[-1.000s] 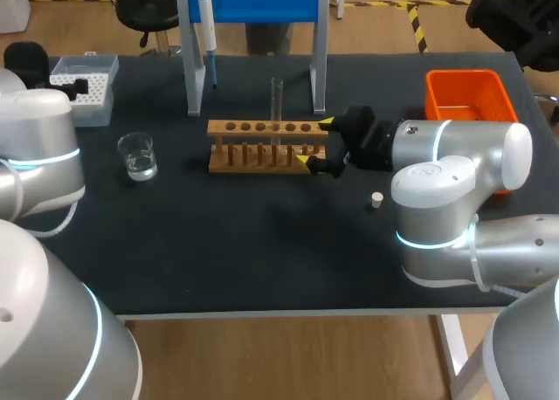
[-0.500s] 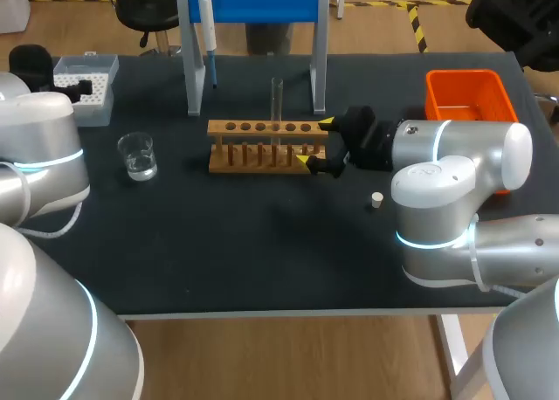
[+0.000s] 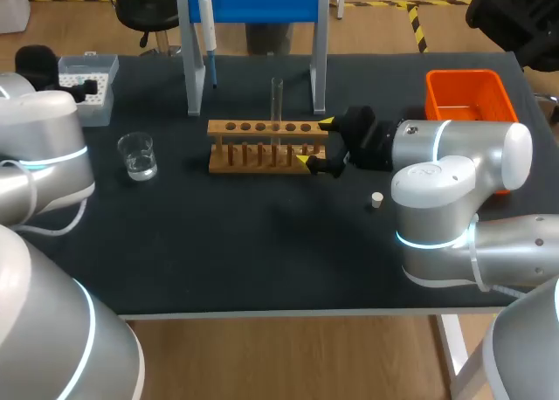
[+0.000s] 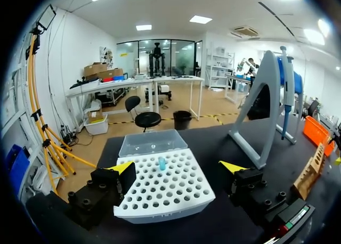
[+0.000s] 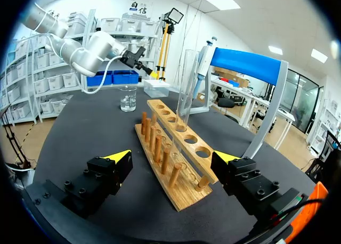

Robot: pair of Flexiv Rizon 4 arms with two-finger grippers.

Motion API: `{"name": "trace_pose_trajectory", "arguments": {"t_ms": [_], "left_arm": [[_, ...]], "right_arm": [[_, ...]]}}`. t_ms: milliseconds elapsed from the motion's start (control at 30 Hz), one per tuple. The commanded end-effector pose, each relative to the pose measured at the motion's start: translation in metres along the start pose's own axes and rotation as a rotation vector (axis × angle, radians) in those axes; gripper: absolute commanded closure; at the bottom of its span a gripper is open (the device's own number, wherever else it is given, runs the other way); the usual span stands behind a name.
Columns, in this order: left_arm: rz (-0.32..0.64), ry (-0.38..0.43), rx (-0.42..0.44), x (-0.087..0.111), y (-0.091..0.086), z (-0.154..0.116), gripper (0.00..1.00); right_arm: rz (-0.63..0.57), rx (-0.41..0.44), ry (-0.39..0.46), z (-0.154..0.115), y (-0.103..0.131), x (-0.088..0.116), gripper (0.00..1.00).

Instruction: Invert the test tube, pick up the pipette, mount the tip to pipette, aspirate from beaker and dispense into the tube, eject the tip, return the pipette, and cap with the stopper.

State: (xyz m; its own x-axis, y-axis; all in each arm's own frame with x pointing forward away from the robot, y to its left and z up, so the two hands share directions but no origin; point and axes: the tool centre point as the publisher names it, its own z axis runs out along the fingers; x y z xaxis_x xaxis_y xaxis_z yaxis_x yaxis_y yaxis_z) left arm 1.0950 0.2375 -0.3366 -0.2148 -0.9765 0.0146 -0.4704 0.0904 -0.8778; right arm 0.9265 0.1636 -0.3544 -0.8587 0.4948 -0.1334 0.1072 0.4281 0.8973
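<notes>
Stand [image 3: 262, 3] holds the pipette [image 3: 210, 42]. At the end of the rack [image 3: 253, 127], right gripper [image 3: 314, 141] gapes wide, empty. Left gripper [image 4: 178, 169] spread wide, empty, tip box [image 4: 160, 188] between its fingers. Tube [image 3: 277, 94] upright in the rack; stopper [image 3: 376, 199] lies apart.

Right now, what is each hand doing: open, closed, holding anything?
Left hand: open, holding nothing, tip box just ahead.
Right hand: open, holding nothing, astride the wooden rack end.
</notes>
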Motion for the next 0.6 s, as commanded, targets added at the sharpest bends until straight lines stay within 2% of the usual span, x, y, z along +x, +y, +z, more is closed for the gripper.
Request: {"name": "trace_pose_trajectory", "arguments": {"t_ms": [33, 500, 600], "left_arm": [[0.001, -0.004, 0.004, 0.0015, 0.0021, 0.0079, 0.0], [-0.01, -0.009, 0.015, 0.0028, 0.0053, 0.0147, 0.0], [-0.012, -0.011, 0.019, 0.0012, 0.0053, 0.0161, 0.05]], "right_arm": [[0.0, -0.001, 0.0, -0.0001, -0.0006, -0.0002, 0.0], [0.0, -0.001, 0.0, -0.0001, -0.0006, -0.0002, 0.0], [0.0, -0.001, 0.0, -0.0001, -0.0006, -0.0002, 0.0]]}}
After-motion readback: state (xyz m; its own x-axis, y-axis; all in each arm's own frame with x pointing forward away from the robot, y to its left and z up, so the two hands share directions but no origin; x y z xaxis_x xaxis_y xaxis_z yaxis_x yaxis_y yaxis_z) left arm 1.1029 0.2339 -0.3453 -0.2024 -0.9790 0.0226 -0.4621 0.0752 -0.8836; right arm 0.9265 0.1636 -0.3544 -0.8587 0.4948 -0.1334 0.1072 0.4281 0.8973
